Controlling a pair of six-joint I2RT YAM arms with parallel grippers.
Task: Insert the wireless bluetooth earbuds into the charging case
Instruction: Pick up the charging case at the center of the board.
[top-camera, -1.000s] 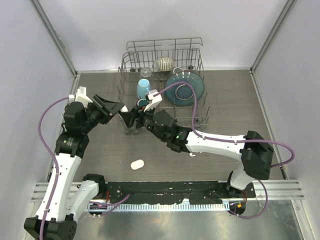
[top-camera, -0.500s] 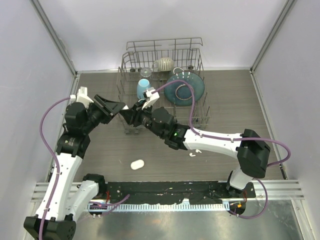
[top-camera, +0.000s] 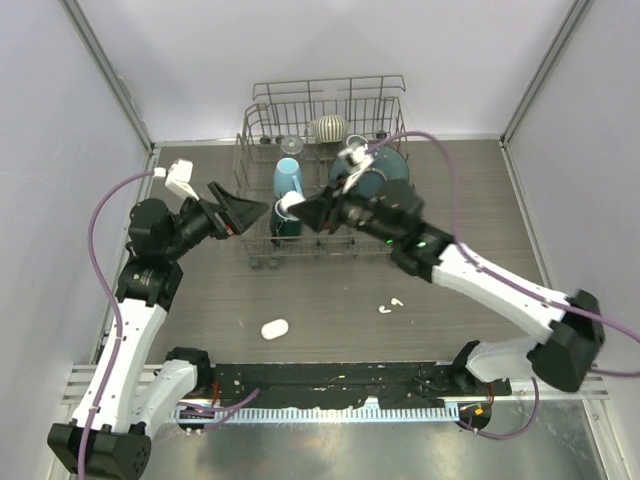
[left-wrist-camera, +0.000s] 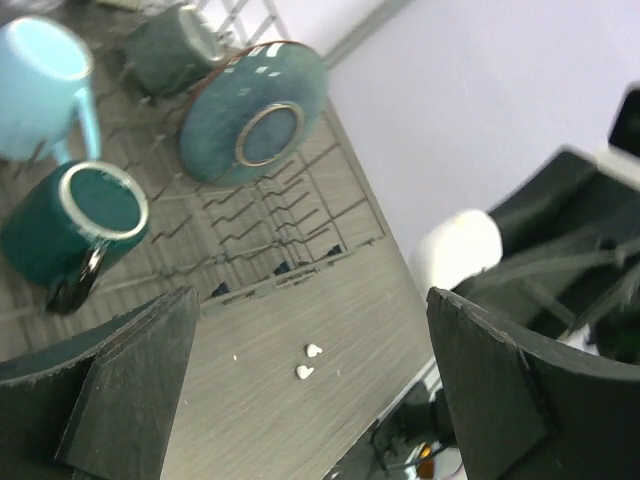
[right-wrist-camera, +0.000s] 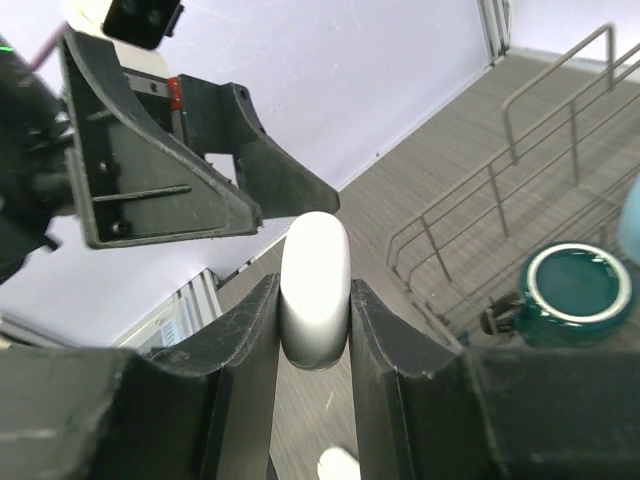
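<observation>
One white oval piece (top-camera: 273, 328) lies nearest my bases, low in the top view, touched by nothing. Just beyond it and to the right, two earbuds (top-camera: 386, 308) rest on the worktop (top-camera: 470, 190). They lie just beside each other and well apart from both grippers, and are too small for me to tell which way their stems point.

Higher in the frame, my right gripper (right-wrist-camera: 313, 292) is closed partway onto a smooth white capsule that I take to be the charging case (right-wrist-camera: 314, 262), pinching it across its narrow width. My left gripper (left-wrist-camera: 310, 300) stands spread wide just beside it, holding nothing.

I judge the step in hand is carrying the case in the right gripper alone. To do it well, I should hold the squeeze steady and draw the left gripper straight away without brushing the protruding end. Then I lower the case toward the earbuds.

Its long axis runs along my right fingers, upright in the right wrist view. The rounded end pokes past the fingertips, toward the left of the top view. I see no lid seam, so I cannot tell which end opens.

Behind it stands the dish rack (top-camera: 400, 110), whose wires I should keep clear of.
</observation>
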